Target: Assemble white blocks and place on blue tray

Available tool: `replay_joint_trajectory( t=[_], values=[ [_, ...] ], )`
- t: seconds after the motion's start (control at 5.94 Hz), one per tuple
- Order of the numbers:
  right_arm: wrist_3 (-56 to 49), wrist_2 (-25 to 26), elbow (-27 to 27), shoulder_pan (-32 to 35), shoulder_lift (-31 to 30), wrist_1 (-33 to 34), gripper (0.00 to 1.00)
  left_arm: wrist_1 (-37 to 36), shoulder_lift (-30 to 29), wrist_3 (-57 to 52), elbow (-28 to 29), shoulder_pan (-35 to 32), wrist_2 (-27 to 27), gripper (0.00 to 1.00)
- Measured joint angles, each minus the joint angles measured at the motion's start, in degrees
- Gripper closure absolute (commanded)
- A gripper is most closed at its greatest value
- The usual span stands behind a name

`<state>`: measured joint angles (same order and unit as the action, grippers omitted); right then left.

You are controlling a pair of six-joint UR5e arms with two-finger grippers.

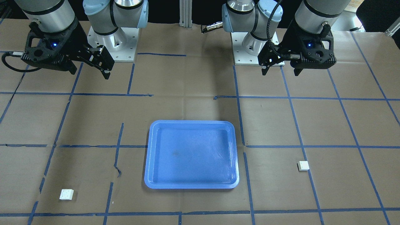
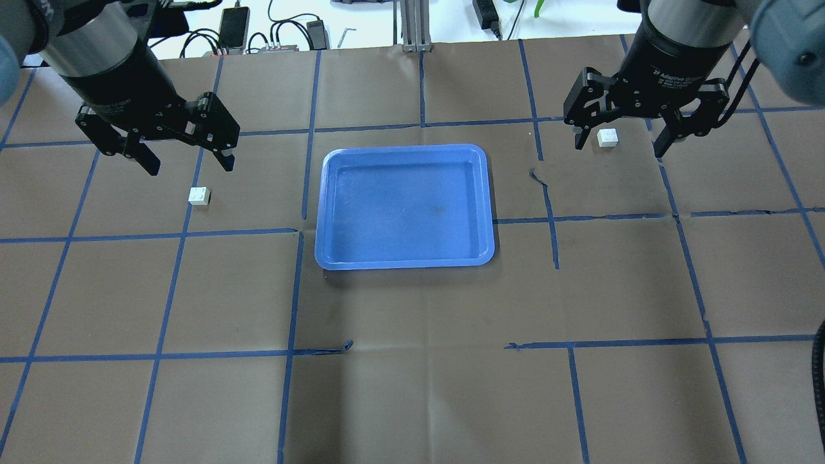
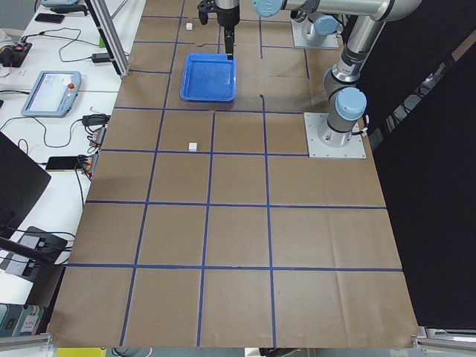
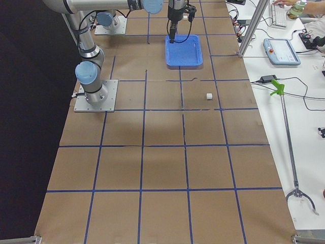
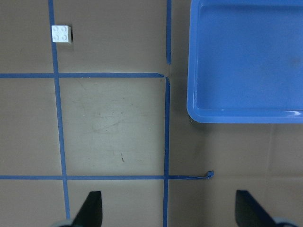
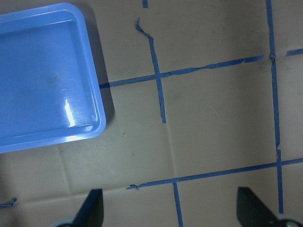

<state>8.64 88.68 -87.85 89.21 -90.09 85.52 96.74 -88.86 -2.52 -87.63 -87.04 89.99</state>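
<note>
The blue tray lies empty in the middle of the table; it also shows in the overhead view. One white block lies to the tray's left, just below my left gripper, which is open, empty and raised. The left wrist view shows this block at top left and the tray at top right. The other white block lies right of the tray, under my open, empty, raised right gripper. The right wrist view shows the tray but no block.
The table is covered in brown paper with a grid of blue tape lines, torn in places. Cables and devices lie beyond the far edge. The arm bases stand at the robot's side.
</note>
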Motion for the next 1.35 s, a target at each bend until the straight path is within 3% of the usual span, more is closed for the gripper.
replay_joint_trajectory(
  t=[0.84,1.35],
  values=[
    [-0.69,-0.35,-0.99,-0.09,-0.05,0.17,0.00,-0.06,-0.06,-0.12,0.26,0.69,0.05,0.01],
    [-22.06,0.44,-1.04,-0.83,0.02,0.78,0.00,-1.01,-0.30,-2.04,0.62,2.05,0.94,0.01]
  ],
)
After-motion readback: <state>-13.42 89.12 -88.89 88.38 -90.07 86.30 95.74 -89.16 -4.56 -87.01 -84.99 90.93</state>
